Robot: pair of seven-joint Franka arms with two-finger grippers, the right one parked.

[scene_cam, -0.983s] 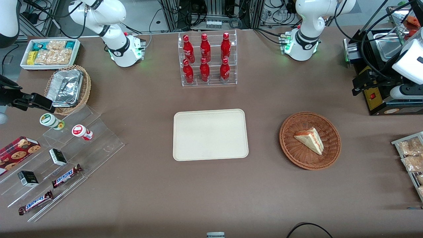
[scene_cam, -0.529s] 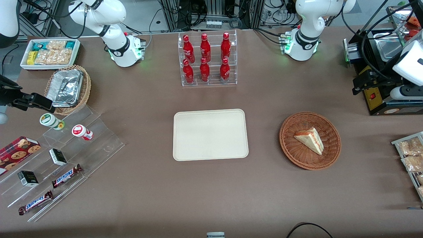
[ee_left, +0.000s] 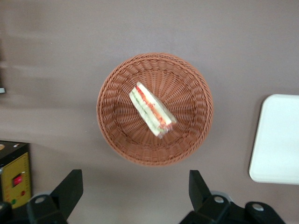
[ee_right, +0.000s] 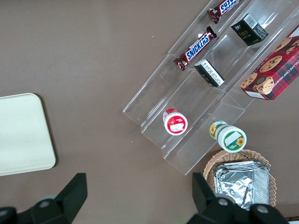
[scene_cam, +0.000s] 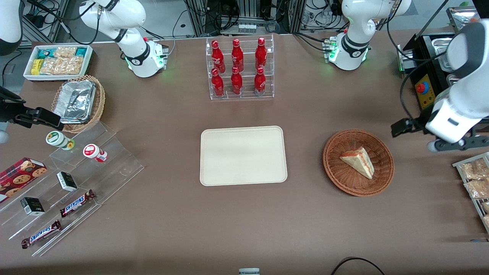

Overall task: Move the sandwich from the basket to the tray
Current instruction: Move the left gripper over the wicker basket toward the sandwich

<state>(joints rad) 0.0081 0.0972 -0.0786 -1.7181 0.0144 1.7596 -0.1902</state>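
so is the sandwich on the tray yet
No, the sandwich lies in the basket, the tray is bare, and the gripper hangs above the table beside the basket with its jaws open.

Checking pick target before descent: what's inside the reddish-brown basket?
Only the sandwich lies in the basket, flat on the weave near the middle. The weave under it is covered. The gripper is open, off the rim, touching nothing.
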